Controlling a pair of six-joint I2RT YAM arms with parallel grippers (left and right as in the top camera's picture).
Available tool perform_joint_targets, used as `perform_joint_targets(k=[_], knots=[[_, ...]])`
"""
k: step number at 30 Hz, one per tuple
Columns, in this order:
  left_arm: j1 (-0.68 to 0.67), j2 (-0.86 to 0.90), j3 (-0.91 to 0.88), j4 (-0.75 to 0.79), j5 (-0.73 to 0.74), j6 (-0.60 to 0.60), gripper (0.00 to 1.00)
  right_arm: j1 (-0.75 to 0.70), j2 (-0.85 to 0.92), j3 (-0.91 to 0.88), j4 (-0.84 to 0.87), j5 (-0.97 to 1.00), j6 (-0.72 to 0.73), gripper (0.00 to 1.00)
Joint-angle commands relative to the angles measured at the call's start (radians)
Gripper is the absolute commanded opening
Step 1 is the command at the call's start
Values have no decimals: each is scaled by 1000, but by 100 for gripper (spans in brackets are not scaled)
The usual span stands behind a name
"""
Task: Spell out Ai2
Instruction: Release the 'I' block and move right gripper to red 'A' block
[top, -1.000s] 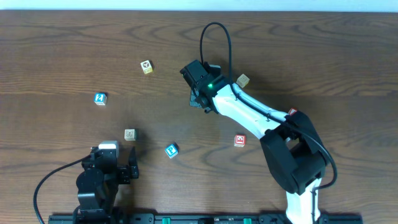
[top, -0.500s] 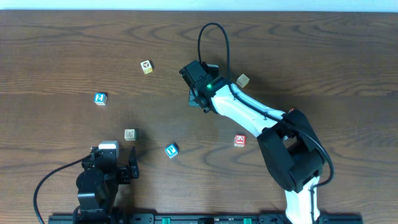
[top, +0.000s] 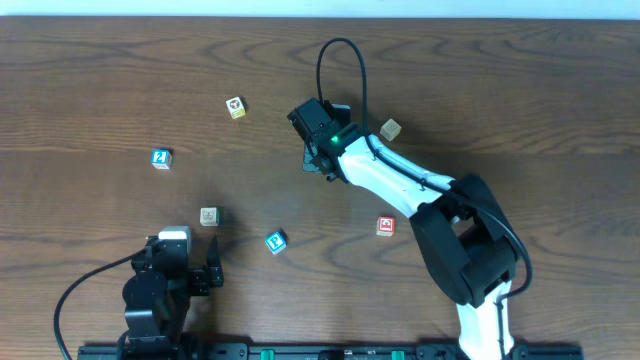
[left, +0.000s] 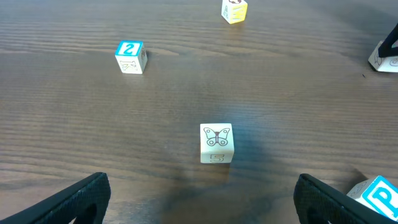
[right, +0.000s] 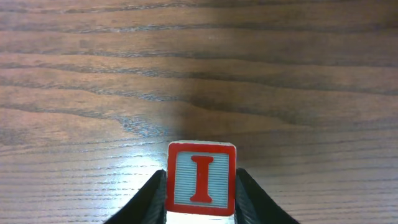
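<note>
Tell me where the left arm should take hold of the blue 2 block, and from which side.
Grip the blue 2 block on two opposite side faces, coming straight down from above. It is a cube sitting flat on the table, with bare wood all round it, so the fingers should fit either side once squared to its faces.
</note>
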Motion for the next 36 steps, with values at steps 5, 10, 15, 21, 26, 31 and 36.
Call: perform_joint_targets(k=[5,10,15,21,26,31,36], knots=[[6,-6,-6,-2,8,-7,95,10,25,-4,-4,25,-6,40],[6,-6,-6,-2,8,-7,96,9,25,-3,-2,33,-6,47],[6,-6,-6,-2,8,-7,95,-3,0,32,3,27,-97,77],[6,-6,-6,-2,8,-7,95,-15,-109,259,-159,25,-180,99],[6,-6,-6,-2,8,-7,95,-32,-241,464,-301,29,-343,99],[6,-6,-6,-2,8,-7,95,-72,-336,481,-392,36,-372,99],[6,-6,-6,-2,8,-7,95,-182,-364,475,-622,55,-289,99]])
